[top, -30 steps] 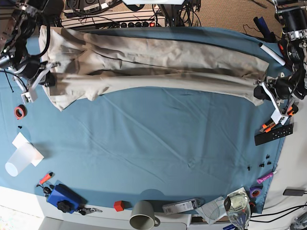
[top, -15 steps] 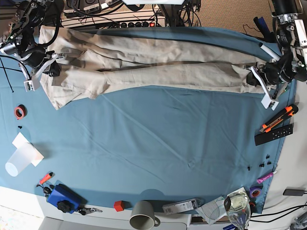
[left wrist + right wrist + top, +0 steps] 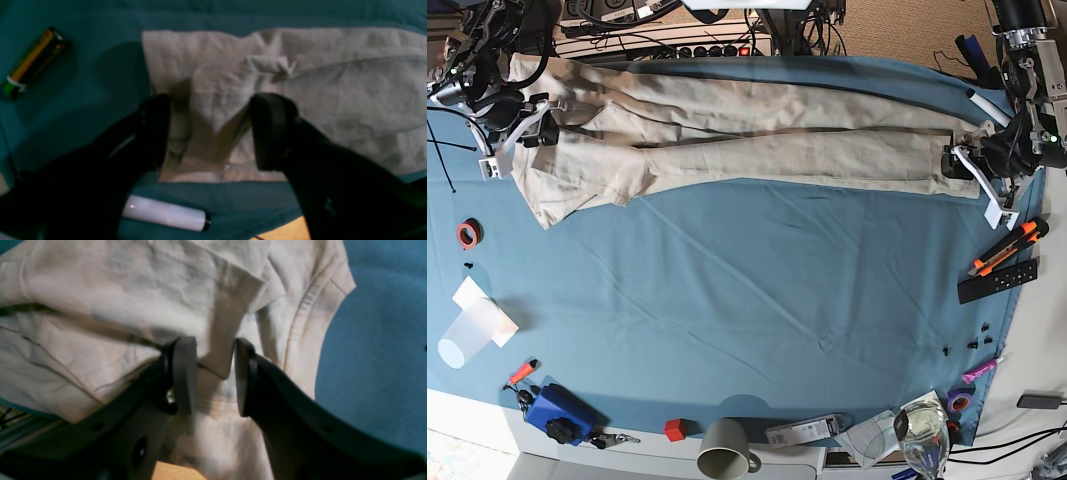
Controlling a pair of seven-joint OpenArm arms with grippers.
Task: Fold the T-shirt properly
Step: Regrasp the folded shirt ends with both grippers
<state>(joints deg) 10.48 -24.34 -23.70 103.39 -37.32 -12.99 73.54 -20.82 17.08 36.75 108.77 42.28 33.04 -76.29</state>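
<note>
The beige T-shirt [image 3: 747,140] lies folded into a long strip along the far side of the blue cloth-covered table [image 3: 747,300]. At its right end in the base view, my left gripper [image 3: 964,160] hovers over the hem corner. In the left wrist view the left gripper [image 3: 213,133] is open, and a raised fold of the T-shirt [image 3: 333,93] stands loose between the fingers. My right gripper [image 3: 535,130] is at the sleeve and collar end. Seen from the right wrist, the right gripper [image 3: 213,373] also has its jaws apart, straddling a fold of the T-shirt [image 3: 133,290].
A battery [image 3: 33,63] and a white marker [image 3: 166,216] lie by the left gripper. On the table are a red tape roll [image 3: 468,234], a plastic cup [image 3: 472,335], a blue object [image 3: 557,412], a grey mug [image 3: 724,448], an orange cutter [image 3: 1007,247] and a black remote [image 3: 997,280].
Both grippers carried the shirt's near edge toward the far side, narrowing the strip. Both then opened and let go of the cloth.
</note>
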